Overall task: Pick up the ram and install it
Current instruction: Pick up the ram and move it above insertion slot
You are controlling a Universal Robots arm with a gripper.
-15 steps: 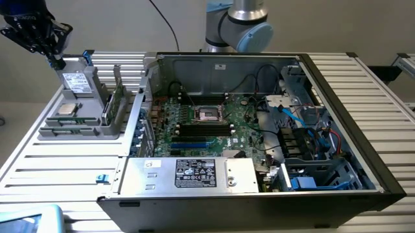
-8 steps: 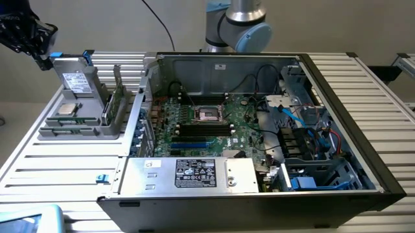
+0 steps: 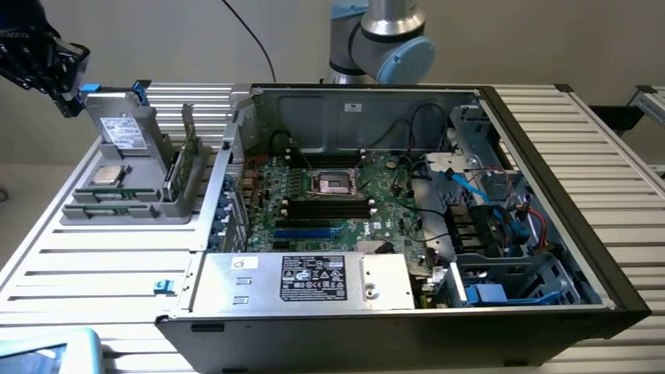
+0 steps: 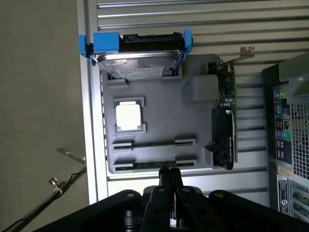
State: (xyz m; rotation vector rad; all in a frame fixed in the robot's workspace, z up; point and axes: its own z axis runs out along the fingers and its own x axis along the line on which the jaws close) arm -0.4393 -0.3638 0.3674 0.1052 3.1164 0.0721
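Observation:
Two rams stand on edge in the grey holder (image 4: 159, 104), one stick (image 4: 153, 143) behind the other (image 4: 153, 165). In the exterior view they show as thin green strips (image 3: 107, 209) at the holder's front (image 3: 124, 218). My gripper (image 4: 169, 180) hangs above the slatted table just short of the holder, its fingers pressed together with nothing between them. In the exterior view the gripper (image 3: 68, 101) is high at the far left, beyond the holder. The open computer case (image 3: 416, 202) has black memory slots (image 3: 329, 206) below the processor socket (image 3: 335, 183).
The holder also carries a grey drive in a blue bracket (image 4: 140, 55), a square silver processor (image 4: 128, 116) and an upright expansion card (image 4: 224, 130). A power supply (image 3: 301, 280) sits at the case's front. A thin cable (image 4: 53, 183) lies off the table edge.

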